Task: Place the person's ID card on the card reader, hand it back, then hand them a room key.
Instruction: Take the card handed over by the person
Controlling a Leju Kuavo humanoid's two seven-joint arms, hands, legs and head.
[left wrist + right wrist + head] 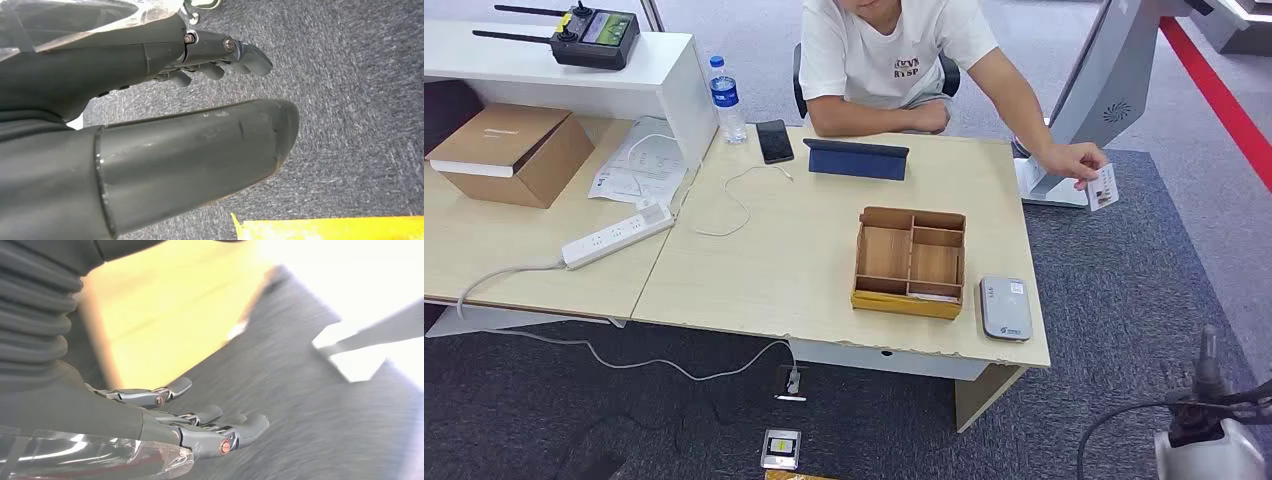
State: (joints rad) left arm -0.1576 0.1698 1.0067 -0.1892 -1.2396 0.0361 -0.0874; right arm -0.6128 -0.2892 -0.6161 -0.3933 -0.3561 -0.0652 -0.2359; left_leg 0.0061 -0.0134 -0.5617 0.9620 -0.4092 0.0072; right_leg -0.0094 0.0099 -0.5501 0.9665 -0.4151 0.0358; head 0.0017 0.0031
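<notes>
A seated person across the table holds out a white ID card [1103, 187] past the table's far right corner. A grey card reader [1006, 308] lies near the table's front right corner. Beside it stands a wooden compartment box [911, 262], with something white lying in its near right compartment. My right arm [1207, 425] comes up at the lower right, below the table's edge. My right hand [190, 420] has its fingers stretched out over the carpet and holds nothing. My left hand [165, 55] hangs over the carpet, thumb [200, 150] apart from the fingers, holding nothing.
On the table [754, 270] are a dark blue tablet [857, 158], a phone [774, 140], a water bottle [725, 98], a white cable [739, 200] and a power strip [617, 235]. A cardboard box [509, 150] sits far left. A white machine [1104, 90] stands behind the person's arm.
</notes>
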